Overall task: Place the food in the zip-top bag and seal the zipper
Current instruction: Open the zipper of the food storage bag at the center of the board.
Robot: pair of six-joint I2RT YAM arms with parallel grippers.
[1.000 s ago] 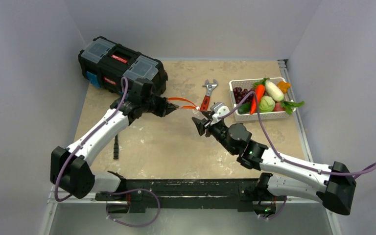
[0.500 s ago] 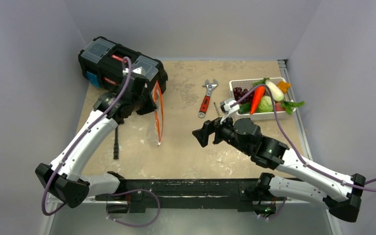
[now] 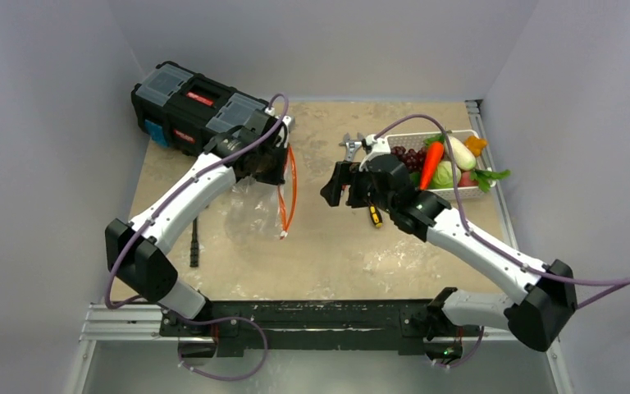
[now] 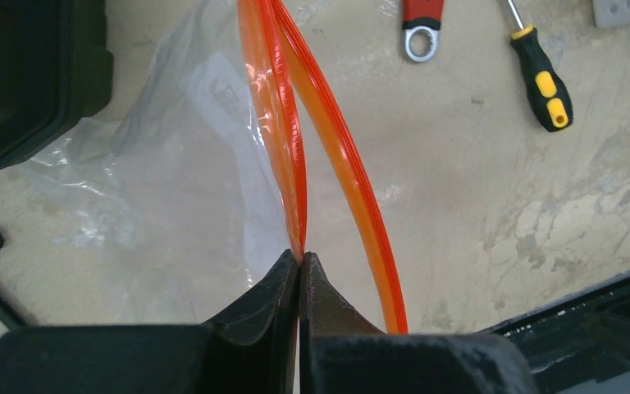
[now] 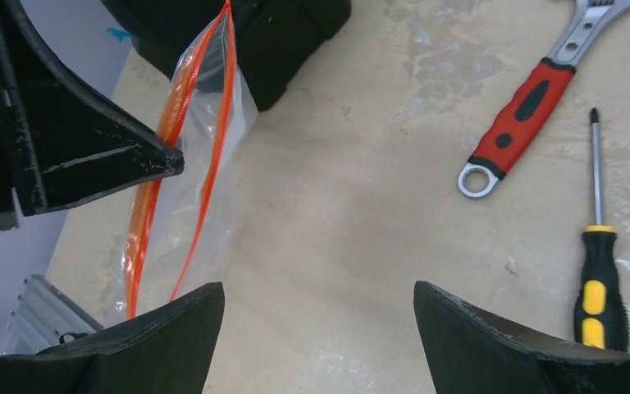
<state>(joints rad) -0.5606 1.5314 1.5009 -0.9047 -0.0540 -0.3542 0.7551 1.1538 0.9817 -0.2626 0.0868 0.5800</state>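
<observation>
Left gripper [image 4: 301, 258], pinched shut on one lip of the zipper [image 3: 289, 190], hangs the zip-top bag [image 3: 250, 212] with its mouth running 12-to-6, at 9 o'clock from the spread, empty right gripper [image 3: 334, 185]; the food [image 3: 439, 164], in the basket [image 3: 410, 135], lies at its 3 o'clock.

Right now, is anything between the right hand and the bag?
Nothing visible. Only table separates the open right hand from the zip-top bag, which the left hand holds up by its zipper. The wrench and screwdriver lie aside.

Robot lab cell, grey walls [image 3: 41, 82], mounting rail [image 3: 312, 316]
</observation>
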